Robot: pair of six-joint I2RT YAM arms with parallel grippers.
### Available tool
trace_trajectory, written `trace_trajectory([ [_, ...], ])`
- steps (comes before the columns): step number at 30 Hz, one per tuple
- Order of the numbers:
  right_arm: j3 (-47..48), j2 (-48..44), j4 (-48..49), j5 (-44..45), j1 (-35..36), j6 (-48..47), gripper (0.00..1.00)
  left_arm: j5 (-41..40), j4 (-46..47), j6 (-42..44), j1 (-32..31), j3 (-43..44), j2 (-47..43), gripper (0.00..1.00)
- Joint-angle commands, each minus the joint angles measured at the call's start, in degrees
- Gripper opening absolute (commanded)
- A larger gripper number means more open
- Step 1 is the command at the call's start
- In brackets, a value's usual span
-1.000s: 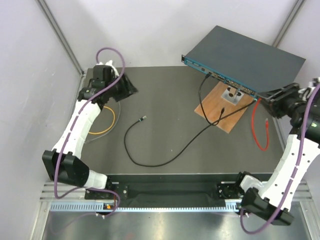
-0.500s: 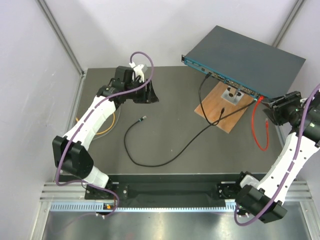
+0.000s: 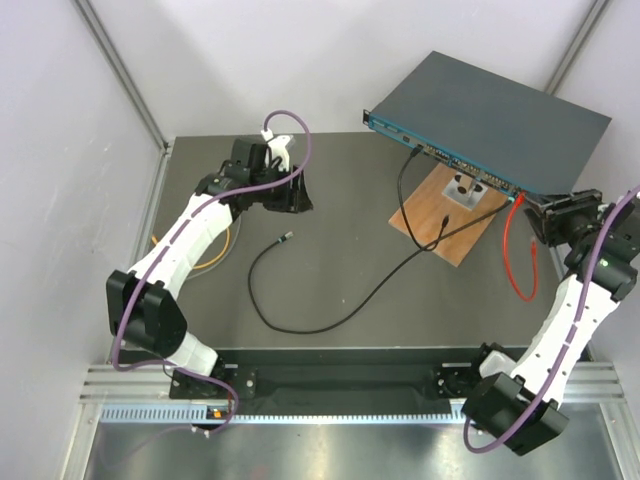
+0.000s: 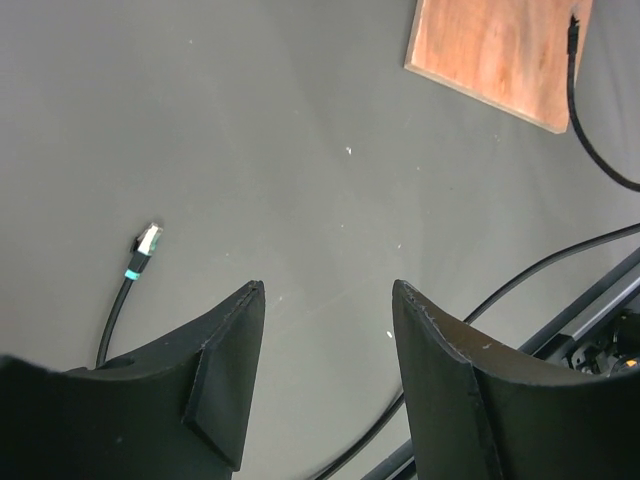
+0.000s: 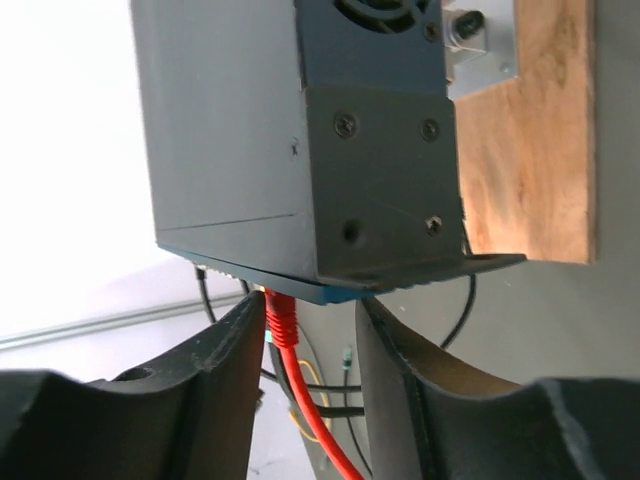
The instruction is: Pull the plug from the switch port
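The switch (image 3: 490,110) lies tilted at the back right, its teal port face (image 3: 450,160) towards the mat. A red plug (image 3: 519,199) sits in a port near the face's right end, and its red cable (image 3: 515,262) hangs down to the mat. My right gripper (image 3: 540,207) is at that corner. In the right wrist view the switch (image 5: 230,130) fills the top. There the red plug (image 5: 280,315) sits between the open fingers of my right gripper (image 5: 310,305), close to the left one and apart from the right one. My left gripper (image 3: 300,190) hovers open over the mat, (image 4: 325,290) holding nothing.
A black cable (image 3: 405,185) is plugged in further left on the port face. Its length loops across the mat to a loose end (image 3: 288,237). A brown wooden board (image 3: 450,215) with a metal block lies under the switch's front. A yellow cable (image 3: 215,255) lies at the left.
My left arm has swung from the back left corner towards the middle of the mat. My right gripper has moved in closer to the switch's corner and the red plug.
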Motion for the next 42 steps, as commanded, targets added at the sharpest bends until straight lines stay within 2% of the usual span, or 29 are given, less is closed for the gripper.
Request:
trace_trajectory([
  [1, -1.67, -2.17, 9.94, -1.72, -0.57, 5.26, 0.4, -0.19, 0.93, 1.43, -0.01, -0.88, -1.96, 0.59],
  [12, -3.79, -3.14, 13.65, -1.2, -0.84, 10.46, 0.38, 1.39, 1.63, 0.99, 0.16, -1.93, -1.7, 0.59],
  [14, -4.05, -2.61, 13.3, -1.37, -0.84, 10.46, 0.35, 1.39, 1.63, 0.91, 0.25, -2.11, -1.96, 0.59],
  [19, -3.79, -2.78, 11.81, -1.2, -0.84, 8.97, 0.34, 1.57, 1.54, 0.99, 0.16, -2.72, -2.14, 0.59],
  [24, -5.89, -2.96, 14.43, -1.02, -0.75, 10.37, 0.34, 1.83, 1.72, 0.91, 0.43, -2.99, -2.23, 0.59],
  [28, -6.6, -2.79, 14.09, -0.15, -0.57, 10.2, 0.28, 2.18, 1.63, 0.73, 0.6, -2.72, -2.05, 0.59],
  [39, -8.0, -2.17, 22.25, -2.25, 1.1, 11.52, 0.29, 3.33, 2.42, -0.15, 1.57, -2.64, -1.52, 0.58],
  [42, -8.0, -2.17, 20.77, -2.34, 1.1, 10.38, 0.3, 4.03, 2.86, -0.59, 1.83, -2.9, -1.43, 0.58],
])
